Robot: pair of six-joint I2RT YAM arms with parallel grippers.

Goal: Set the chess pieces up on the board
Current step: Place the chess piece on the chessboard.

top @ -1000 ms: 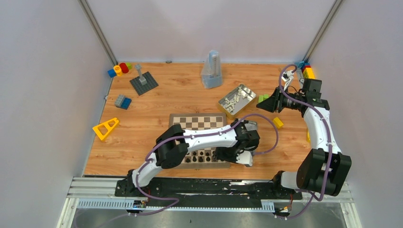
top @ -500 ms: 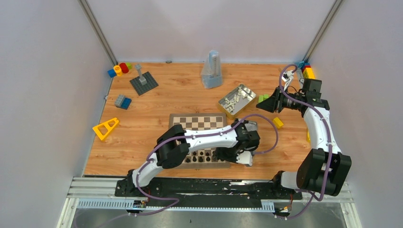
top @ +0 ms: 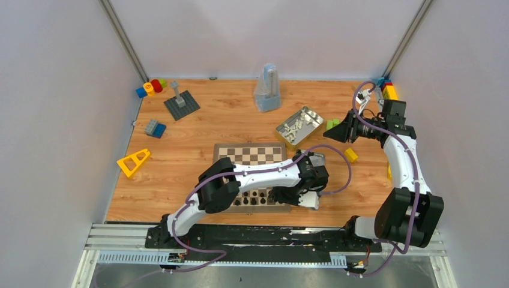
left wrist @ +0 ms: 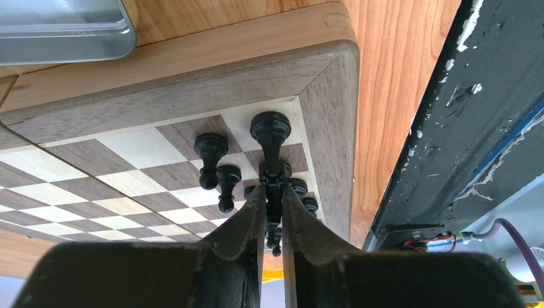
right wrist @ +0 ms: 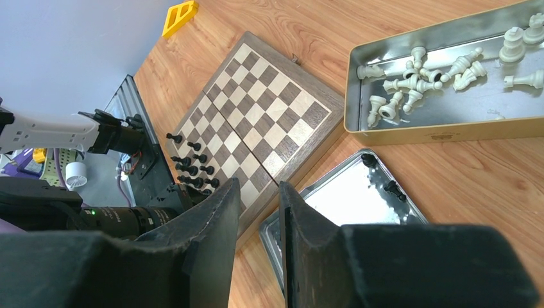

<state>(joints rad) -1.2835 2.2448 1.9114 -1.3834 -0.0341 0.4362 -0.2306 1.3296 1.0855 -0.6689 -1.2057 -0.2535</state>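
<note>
Left wrist view: the left gripper (left wrist: 272,192) has its jaws drawn narrow around the stem of a tall black piece (left wrist: 270,131) near the corner of the board (left wrist: 192,77). A finger lies close on each side, but whether the pads press the stem I cannot tell. The piece's base is in plain view. Two pawns (left wrist: 212,151) stand just beside it at 9 o'clock.

In the top view this gripper sits over the board's 5 o'clock corner, where black pieces (top: 255,197) line the near rows. The right gripper (top: 332,133) hangs in the air well apart from it, at 2 o'clock from the board and at 3 o'clock of the gold tin (top: 300,126).

In the right wrist view the right gripper's jaws stand a little apart, with only the table, the board's edge and the silver tin's edge showing between them. White pieces (right wrist: 410,83) lie jumbled in the gold tin. Two more black pieces lie in the silver tin (right wrist: 346,199), which sits just beside the board's edge, at 6 o'clock of the gold tin.
</note>
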